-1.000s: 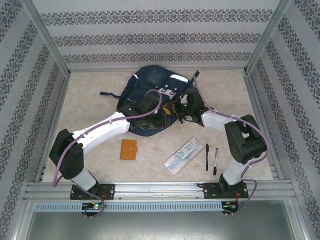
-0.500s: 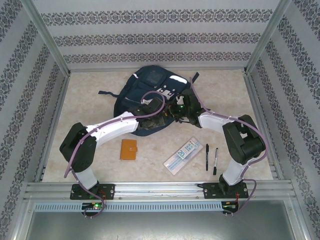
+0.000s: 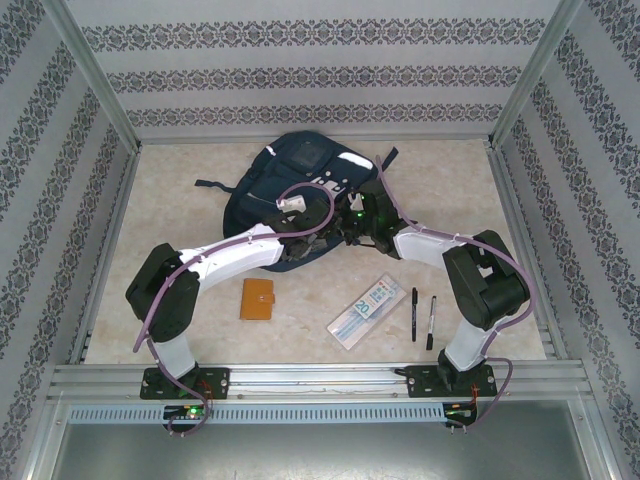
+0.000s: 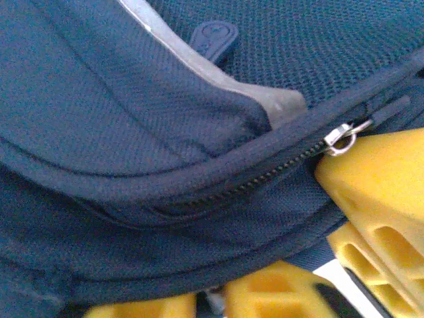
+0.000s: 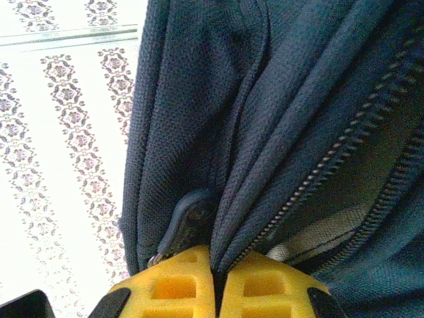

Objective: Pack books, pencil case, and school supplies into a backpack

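Note:
The navy backpack (image 3: 300,180) lies at the back middle of the table. My left gripper (image 3: 305,243) is at its near edge; in the left wrist view its yellow fingers (image 4: 278,295) stand nearly together at a fold of backpack fabric (image 4: 199,238) below a zipper (image 4: 265,175). My right gripper (image 3: 352,228) is shut on the backpack's edge (image 5: 228,225) beside a zipper pull (image 5: 179,228). An orange notebook (image 3: 257,298), the pale pencil case (image 3: 366,311), a black pen and a pale pen with black ends (image 3: 414,313) (image 3: 431,321) lie on the near table.
The right gripper's yellow fingers (image 4: 377,185) show in the left wrist view, touching a metal zipper slider (image 4: 341,136). Patterned walls and metal frame rails (image 3: 100,200) enclose the table on three sides.
My left arm has reached further forward into the backpack's near edge and its jaws have closed. The right gripper has shifted slightly left, still gripping the fabric.

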